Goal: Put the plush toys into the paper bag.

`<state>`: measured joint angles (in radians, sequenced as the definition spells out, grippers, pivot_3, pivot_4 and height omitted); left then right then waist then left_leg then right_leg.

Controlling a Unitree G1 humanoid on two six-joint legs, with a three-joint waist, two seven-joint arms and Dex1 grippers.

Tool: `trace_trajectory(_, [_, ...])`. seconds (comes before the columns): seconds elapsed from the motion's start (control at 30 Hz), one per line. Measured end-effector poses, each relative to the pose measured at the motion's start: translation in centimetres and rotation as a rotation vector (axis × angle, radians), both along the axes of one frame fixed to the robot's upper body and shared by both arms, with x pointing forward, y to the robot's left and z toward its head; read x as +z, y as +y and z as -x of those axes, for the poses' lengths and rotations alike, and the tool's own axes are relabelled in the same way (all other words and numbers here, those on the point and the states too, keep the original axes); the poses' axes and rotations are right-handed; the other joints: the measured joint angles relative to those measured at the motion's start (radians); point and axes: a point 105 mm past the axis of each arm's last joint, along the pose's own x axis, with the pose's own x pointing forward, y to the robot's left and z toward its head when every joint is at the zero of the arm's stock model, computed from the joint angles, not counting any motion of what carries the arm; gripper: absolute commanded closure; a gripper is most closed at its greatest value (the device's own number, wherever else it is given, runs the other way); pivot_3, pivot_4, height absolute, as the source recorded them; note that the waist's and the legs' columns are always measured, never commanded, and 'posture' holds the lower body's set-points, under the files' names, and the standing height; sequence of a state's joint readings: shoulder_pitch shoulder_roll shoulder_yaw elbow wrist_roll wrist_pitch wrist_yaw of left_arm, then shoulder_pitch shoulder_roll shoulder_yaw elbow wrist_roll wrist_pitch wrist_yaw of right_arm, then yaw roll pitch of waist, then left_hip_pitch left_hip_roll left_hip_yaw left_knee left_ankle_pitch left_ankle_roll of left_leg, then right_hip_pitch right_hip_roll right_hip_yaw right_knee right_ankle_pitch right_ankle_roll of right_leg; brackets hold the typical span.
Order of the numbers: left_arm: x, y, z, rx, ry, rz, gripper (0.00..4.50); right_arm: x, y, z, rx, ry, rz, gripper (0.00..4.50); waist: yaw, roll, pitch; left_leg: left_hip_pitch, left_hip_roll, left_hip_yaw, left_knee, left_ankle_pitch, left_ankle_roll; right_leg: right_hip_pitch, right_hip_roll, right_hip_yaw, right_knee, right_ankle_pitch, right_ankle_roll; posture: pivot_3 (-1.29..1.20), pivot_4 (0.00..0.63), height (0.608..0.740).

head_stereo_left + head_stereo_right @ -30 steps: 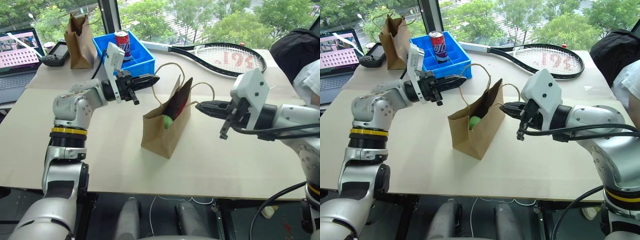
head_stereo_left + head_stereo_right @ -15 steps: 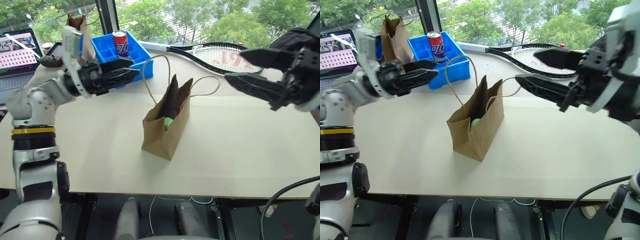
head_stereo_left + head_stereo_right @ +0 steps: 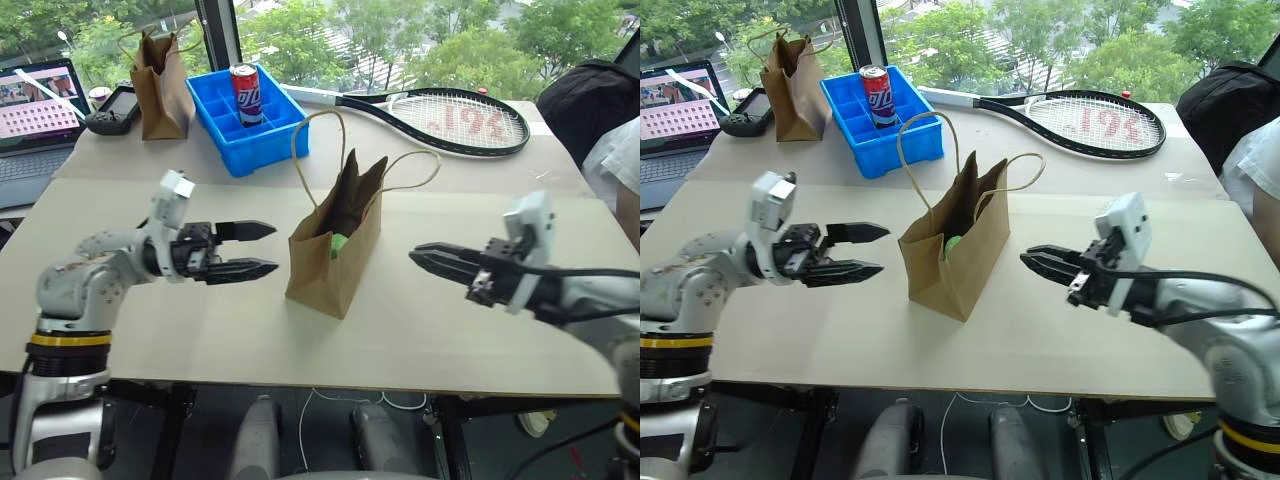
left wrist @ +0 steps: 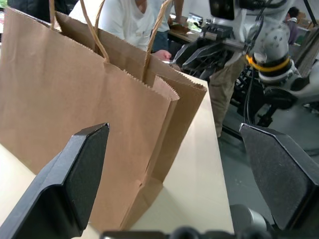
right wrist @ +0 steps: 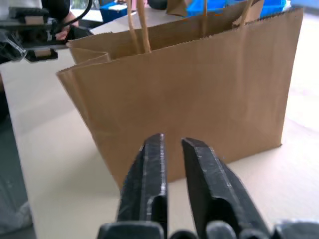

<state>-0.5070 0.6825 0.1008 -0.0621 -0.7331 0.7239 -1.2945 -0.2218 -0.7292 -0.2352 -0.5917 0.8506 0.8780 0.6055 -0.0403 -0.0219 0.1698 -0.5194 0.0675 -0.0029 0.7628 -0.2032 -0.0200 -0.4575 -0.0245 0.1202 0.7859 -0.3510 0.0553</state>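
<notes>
Paper bag (image 3: 335,262) stands upright, green plush (image 3: 339,242) visible inside; left gripper (image 3: 256,250) jaws wide and right gripper (image 3: 428,260) jaws closed flank it empty-handed, likely about to grasp it.

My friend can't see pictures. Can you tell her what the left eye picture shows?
A brown paper bag stands open on a table with a green plush toy peeking out. The robot's left claw, open, and right claw, shut, point at it from either side, touching nothing.
</notes>
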Motion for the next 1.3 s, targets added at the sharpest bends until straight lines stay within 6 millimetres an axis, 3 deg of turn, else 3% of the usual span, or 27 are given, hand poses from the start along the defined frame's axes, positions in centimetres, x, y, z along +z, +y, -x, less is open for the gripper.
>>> trace_trajectory(0.33, [0.8,-3.6,1.0,-0.007,-0.04,0.049,0.0,-1.5,6.8,-1.2,0.117,-0.108,0.053,4.47,-0.003,0.0,0.0,0.001,0.001,0.0,-0.001,0.0,0.0,0.001,0.001,0.0,0.0,0.002,-0.004,0.0,0.15,0.663])
trace_trajectory(0.57, [-0.5,-4.7,0.3,0.06,-0.019,-0.03,0.0,-2.3,8.4,-1.9,0.112,-0.14,0.057,4.47,0.0,0.0,0.0,0.001,0.001,0.0,-0.001,0.0,0.0,0.0,0.001,0.0,0.0,0.002,-0.004,0.0,0.15,0.663])
trace_trajectory(0.67, [-1.3,-4.8,-0.4,0.117,-0.022,-0.084,0.75,-2.4,8.5,-2.4,0.092,-0.159,0.05,4.5,-0.001,0.0,0.0,0.001,0.001,-0.001,-0.001,0.0,0.0,0.0,0.001,0.0,0.001,0.002,-0.004,0.0,0.15,0.663])
trace_trajectory(1.0, [-1.1,-5.2,-2.4,0.248,-0.035,-0.082,4.41,-2.9,9.7,-2.4,0.101,-0.164,0.03,4.5,-0.002,0.0,0.0,0.001,0.001,-0.001,-0.001,0.0,0.0,0.0,0.001,0.0,0.001,0.002,-0.004,0.0,0.15,0.663])
trace_trajectory(1.13, [-0.9,-5.3,-2.7,0.248,-0.032,-0.073,4.46,-3.7,8.9,-2.0,0.088,-0.141,0.052,4.5,0.003,0.0,0.0,0.0,0.0,-0.001,0.0,0.0,0.0,0.0,0.001,-0.001,0.001,0.002,-0.004,0.0,0.15,0.663])
trace_trajectory(1.23, [-0.1,-4.8,-3.3,0.237,-0.046,-0.063,4.46,-5.0,5.8,-1.5,0.026,-0.076,0.1,4.5,0.01,0.0,0.0,-0.001,0.0,-0.001,0.0,0.0,0.0,0.0,0.001,-0.001,0.0,0.002,-0.004,0.0,0.15,0.663])
trace_trajectory(1.3, [0.9,-4.6,-3.8,0.191,-0.088,-0.055,4.46,-5.9,2.7,-0.7,-0.041,-0.024,0.134,4.5,0.018,0.0,0.0,-0.001,0.0,-0.001,0.0,0.0,0.0,0.0,0.001,-0.001,0.0,0.002,-0.004,0.0,0.15,0.663])
